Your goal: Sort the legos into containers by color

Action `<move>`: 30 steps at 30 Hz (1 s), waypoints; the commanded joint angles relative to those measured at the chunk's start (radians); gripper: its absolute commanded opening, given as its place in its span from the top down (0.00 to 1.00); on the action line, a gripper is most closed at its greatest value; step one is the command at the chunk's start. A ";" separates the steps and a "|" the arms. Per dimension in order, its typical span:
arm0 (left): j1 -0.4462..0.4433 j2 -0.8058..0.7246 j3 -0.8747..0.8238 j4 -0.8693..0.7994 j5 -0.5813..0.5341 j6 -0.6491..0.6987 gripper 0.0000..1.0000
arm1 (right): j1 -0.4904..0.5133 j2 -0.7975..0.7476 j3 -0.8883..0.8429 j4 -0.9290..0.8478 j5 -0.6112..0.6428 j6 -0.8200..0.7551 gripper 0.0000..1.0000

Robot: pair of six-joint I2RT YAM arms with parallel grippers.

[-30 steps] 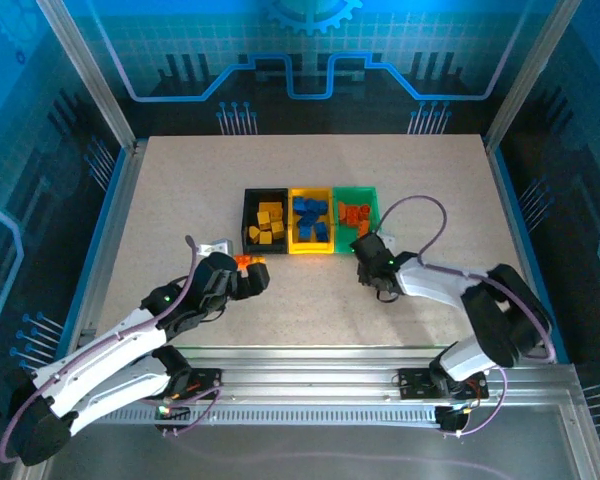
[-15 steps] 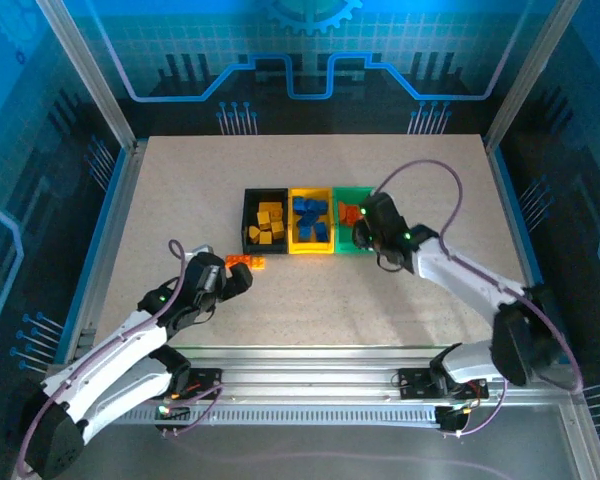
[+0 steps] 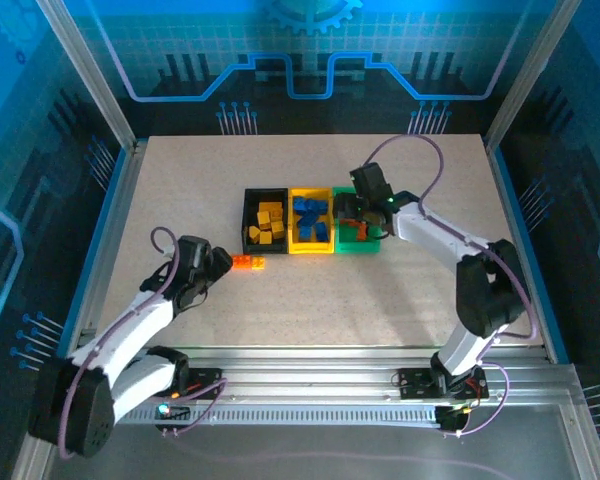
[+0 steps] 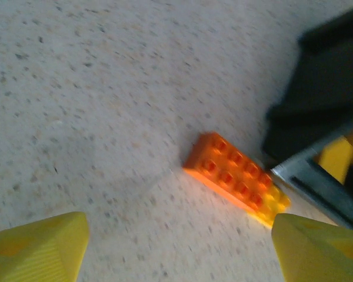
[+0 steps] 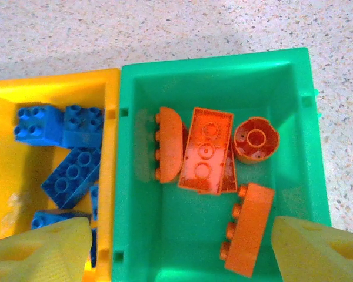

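Three containers stand side by side: black point(image 3: 250, 222) with yellow legos point(image 3: 269, 222), yellow point(image 5: 109, 176) with blue legos point(image 5: 72, 170), green point(image 5: 282, 88) with several orange legos point(image 5: 206, 150). My right gripper point(image 5: 179, 235) hangs open over the green bin; an orange brick point(image 5: 247, 229) lies loose on the bin floor between its fingers. On the table in front of the black bin point(image 4: 329, 88) lies an orange brick point(image 4: 226, 173) joined to a yellow piece point(image 4: 275, 202). My left gripper point(image 4: 177, 235) is open and empty just short of it.
The speckled table point(image 3: 310, 300) has free room all around the bins. An aluminium rail point(image 3: 310, 355) runs along the near edge, and frame posts border the left and right sides.
My right gripper rose from the table in front of the green bin to above it and opened. My left arm drew back to the left, leaving the orange brick uncovered.
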 commanded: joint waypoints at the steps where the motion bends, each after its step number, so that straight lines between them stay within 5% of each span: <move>1: 0.051 0.161 0.006 0.176 0.033 -0.029 0.21 | 0.021 -0.093 -0.071 0.033 -0.027 0.012 0.21; 7: 0.057 0.396 0.144 0.252 0.003 -0.029 0.18 | 0.025 -0.171 -0.159 0.057 -0.035 0.029 0.24; 10: 0.055 0.477 0.216 0.198 -0.016 0.010 0.27 | 0.024 -0.193 -0.182 0.062 -0.033 0.035 0.25; 17: 0.021 0.517 0.161 0.252 0.054 0.058 0.32 | 0.022 -0.195 -0.199 0.077 -0.043 0.042 0.27; 24: -0.076 0.346 0.008 0.272 0.123 0.004 0.30 | 0.037 -0.175 -0.215 0.086 -0.046 0.044 0.27; 30: -0.184 0.113 -0.046 0.124 0.140 -0.024 0.26 | 0.093 -0.160 -0.224 0.112 -0.103 0.021 0.23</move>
